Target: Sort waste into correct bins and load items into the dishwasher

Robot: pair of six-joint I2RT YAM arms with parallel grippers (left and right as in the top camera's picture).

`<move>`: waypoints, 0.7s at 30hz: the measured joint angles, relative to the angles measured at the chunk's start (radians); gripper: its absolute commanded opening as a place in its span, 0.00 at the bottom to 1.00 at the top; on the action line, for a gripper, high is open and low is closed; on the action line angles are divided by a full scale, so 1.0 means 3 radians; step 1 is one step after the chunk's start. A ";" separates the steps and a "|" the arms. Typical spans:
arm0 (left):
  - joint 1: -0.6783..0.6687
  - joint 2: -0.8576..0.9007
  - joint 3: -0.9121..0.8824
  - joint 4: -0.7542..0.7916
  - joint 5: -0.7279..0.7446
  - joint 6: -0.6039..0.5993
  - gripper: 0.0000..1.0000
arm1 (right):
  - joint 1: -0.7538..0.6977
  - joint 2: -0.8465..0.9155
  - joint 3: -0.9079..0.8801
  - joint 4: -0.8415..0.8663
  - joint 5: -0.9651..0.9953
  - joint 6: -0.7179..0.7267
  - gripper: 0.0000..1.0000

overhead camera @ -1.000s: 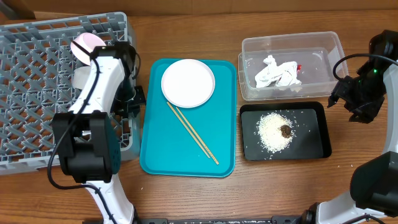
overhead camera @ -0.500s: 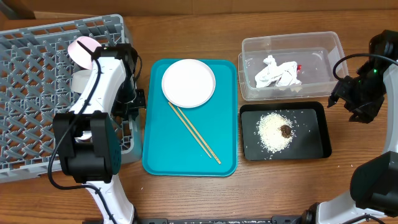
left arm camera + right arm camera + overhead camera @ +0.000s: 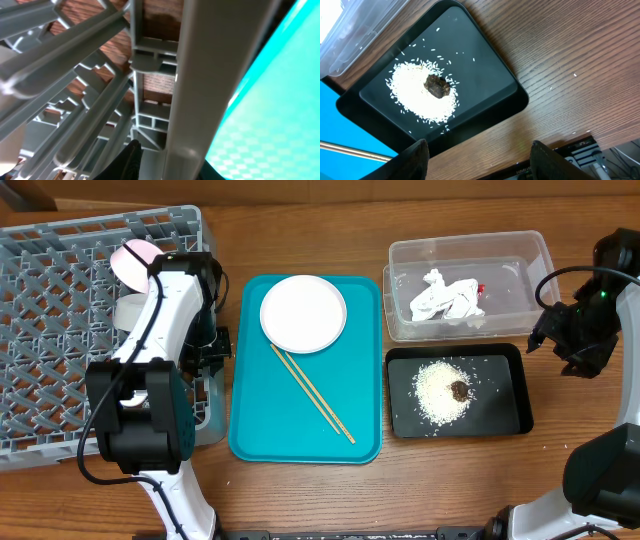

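Note:
The grey dish rack (image 3: 60, 330) fills the left side. A pink bowl (image 3: 135, 260) and a white cup (image 3: 128, 310) stand in it; I see no grey bowl. My left gripper (image 3: 212, 355) straddles the rack's right wall (image 3: 200, 75), opening to let go of it (image 3: 172, 167). The white plate (image 3: 303, 313) and chopsticks (image 3: 312, 394) lie on the teal tray (image 3: 260, 420). The napkin (image 3: 445, 298) and red wrapper (image 3: 481, 288) are in the clear tub (image 3: 470, 242). Rice (image 3: 440, 388) with a brown bit (image 3: 437, 86) lies in the black tray (image 3: 510, 395). My right gripper (image 3: 480, 165) is open and empty, right of the black tray (image 3: 485, 75).
The teal tray lies close beside the rack's right wall. The tub and black tray touch, back to front, at the right. Bare wooden tabletop (image 3: 570, 75) lies right of the black tray. The right arm (image 3: 585, 330) hangs over the table's right edge.
The rack has shifted slightly with my left gripper on its wall. The teal tray has slid a little to the right. The right arm has not moved.

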 measured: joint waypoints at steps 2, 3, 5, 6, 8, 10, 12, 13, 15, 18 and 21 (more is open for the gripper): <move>0.0000 0.0000 0.0036 -0.0046 -0.0020 0.0009 0.28 | 0.0000 0.0000 0.0000 0.0000 -0.0001 0.0001 0.66; 0.0000 0.0000 0.0046 -0.0060 -0.0032 0.0009 0.28 | -0.0001 0.0000 0.0000 0.0000 -0.0001 0.0000 0.67; -0.0003 0.0000 0.0052 -0.0067 -0.0058 0.0010 0.28 | 0.0000 0.0000 0.0000 0.0000 0.0001 0.0000 0.66; -0.0004 0.0000 0.0053 -0.0069 -0.0066 0.0010 0.28 | 0.0000 0.0000 0.0000 0.0001 0.0000 0.0000 0.67; -0.0004 0.0000 0.0053 -0.0067 -0.0079 0.0011 0.28 | 0.0000 0.0000 0.0000 0.0001 -0.0001 0.0000 0.67; -0.0005 -0.0001 0.0053 -0.0065 -0.0089 0.0018 0.29 | 0.0000 0.0000 0.0000 0.0001 -0.0001 0.0000 0.67; -0.0005 -0.0018 0.0053 -0.0041 -0.0094 0.0025 0.30 | 0.0000 0.0000 0.0000 0.0000 0.0000 0.0000 0.67; -0.0005 -0.0039 0.0053 -0.0014 -0.0095 0.0033 0.30 | 0.0000 0.0000 0.0000 0.0000 0.0000 0.0000 0.67; -0.0005 -0.0114 0.0053 0.0076 -0.0104 0.0046 0.35 | 0.0000 0.0000 0.0000 0.0003 0.0000 0.0000 0.66; -0.0005 -0.0296 0.0053 0.0291 -0.0088 0.0047 0.21 | 0.0000 0.0000 0.0000 0.0003 -0.0001 -0.0001 0.67; 0.0010 -0.0534 0.0064 0.0581 -0.0158 0.0078 0.13 | 0.0000 0.0000 0.0000 0.0003 -0.0001 -0.0001 0.67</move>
